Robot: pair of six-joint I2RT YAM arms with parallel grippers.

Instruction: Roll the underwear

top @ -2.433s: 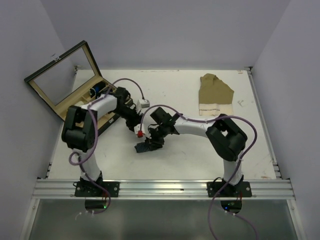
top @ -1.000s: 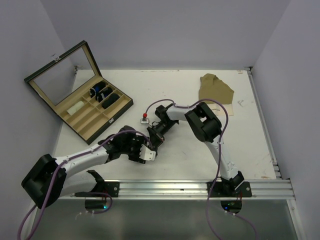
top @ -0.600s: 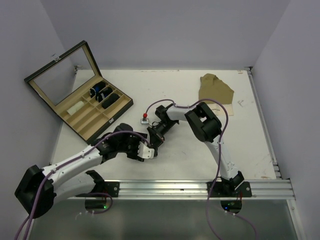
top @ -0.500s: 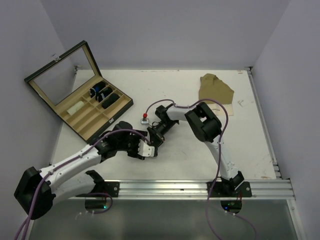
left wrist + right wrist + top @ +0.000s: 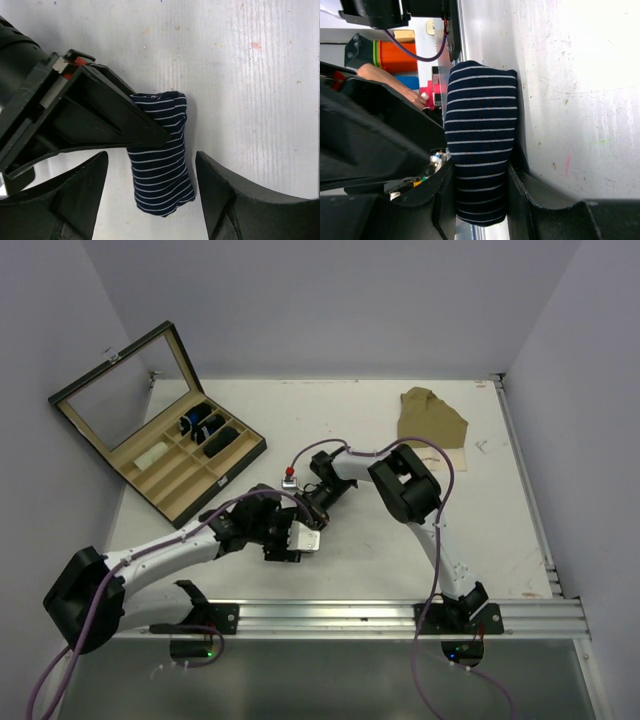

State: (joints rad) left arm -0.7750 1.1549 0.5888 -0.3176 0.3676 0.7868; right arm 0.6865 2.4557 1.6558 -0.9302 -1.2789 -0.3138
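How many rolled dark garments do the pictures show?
4. One striped roll is held by the right gripper at mid-table; three dark rolls sit in the open box's compartments. More may be hidden.

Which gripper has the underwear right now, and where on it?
The right gripper clamps the rolled striped underwear at one end. The left gripper is open, straddling the free end with gaps either side.

A high rear camera overlooks the whole table (image 5: 350, 420), while both close wrist cameras share the striped roll (image 5: 160, 165).
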